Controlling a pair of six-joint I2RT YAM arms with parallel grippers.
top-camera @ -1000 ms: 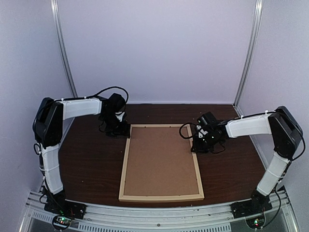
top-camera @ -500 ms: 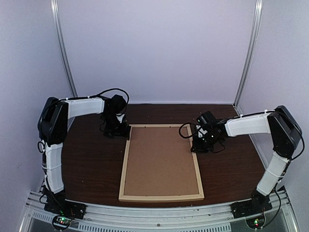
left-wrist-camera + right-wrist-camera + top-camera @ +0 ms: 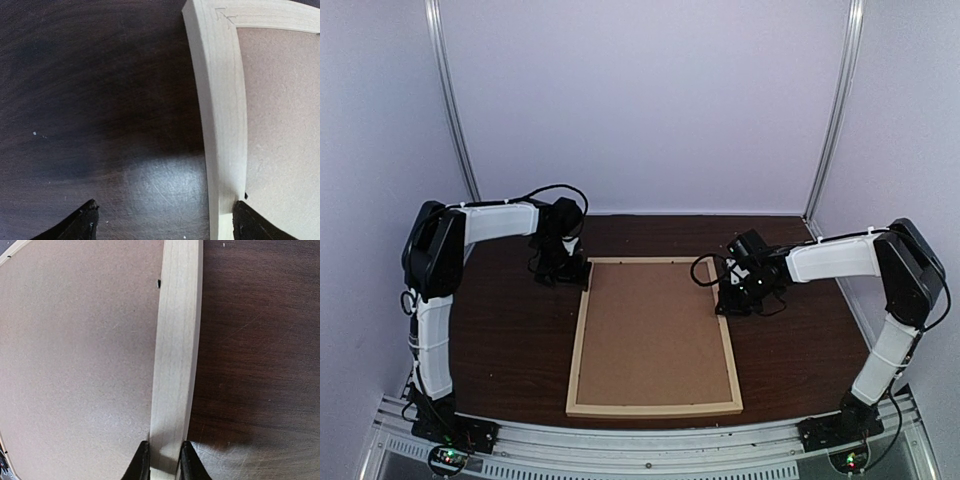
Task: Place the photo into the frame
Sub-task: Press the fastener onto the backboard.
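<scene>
Wood fills both my wrist views: the frame (image 3: 655, 408) lies flat on the dark table (image 3: 500, 330), back side up, with the brown backing board (image 3: 655, 330) seated inside its pale rails. My right gripper (image 3: 165, 462) is clenched on the frame's right rail, toward its far end. One black fingertip (image 3: 141, 462) sits on the board side and the other on the table side, with the pale strip pinched between them. A small dark notch (image 3: 159, 284) marks that rail's inner edge further along. My left gripper (image 3: 165, 224) hangs at the frame's far left corner, jaws spread wide and grasping nothing. One of its tips is over bare table and the other over the inner edge of the left rail where it meets the board, so the rail runs up between them. Whether either tip touches the surface below I cannot tell. From above, both arms reach in from the sides, the left wrist just beside that far corner and the right wrist against the right rail.
</scene>
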